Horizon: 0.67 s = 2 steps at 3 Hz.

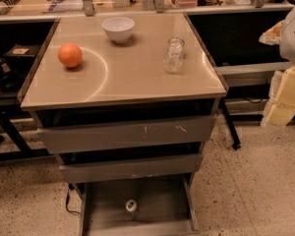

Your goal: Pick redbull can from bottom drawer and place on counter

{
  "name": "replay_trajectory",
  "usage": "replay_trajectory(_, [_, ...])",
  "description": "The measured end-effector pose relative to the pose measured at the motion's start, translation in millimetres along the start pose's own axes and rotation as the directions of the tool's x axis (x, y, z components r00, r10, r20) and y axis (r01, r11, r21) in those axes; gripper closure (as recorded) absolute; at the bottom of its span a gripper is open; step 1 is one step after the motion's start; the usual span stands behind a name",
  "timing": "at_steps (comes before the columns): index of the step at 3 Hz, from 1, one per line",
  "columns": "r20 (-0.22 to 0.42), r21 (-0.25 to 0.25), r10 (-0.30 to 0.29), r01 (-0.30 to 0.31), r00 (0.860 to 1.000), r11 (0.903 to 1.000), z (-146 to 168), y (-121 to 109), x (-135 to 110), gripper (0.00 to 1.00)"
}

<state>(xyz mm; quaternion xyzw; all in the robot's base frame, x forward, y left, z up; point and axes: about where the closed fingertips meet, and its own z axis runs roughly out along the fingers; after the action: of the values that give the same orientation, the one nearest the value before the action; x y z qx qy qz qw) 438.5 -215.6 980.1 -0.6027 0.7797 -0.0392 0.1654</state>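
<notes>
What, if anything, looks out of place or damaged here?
The top drawer front is scratched, and the clear bottle on the counter is crumpled. The redbull can stands upright in the open bottom drawer. The gripper is in view at the right edge.

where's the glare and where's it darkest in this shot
Camera view: warm light puts a soft sheen on the counter, brightest at the back near the white bowl; the orange and plastic bottle cast small shadows close beside them; the bottom drawer sits in dim shade, only the redbull can top catching light; the gripper is at the right edge of this view.
</notes>
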Motion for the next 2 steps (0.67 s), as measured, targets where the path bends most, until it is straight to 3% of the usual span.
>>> replay_trajectory(2, [-0.009, -0.004, -0.005, 0.005, 1.0, 1.0, 13.7, 4.8, -2.2, 0.0])
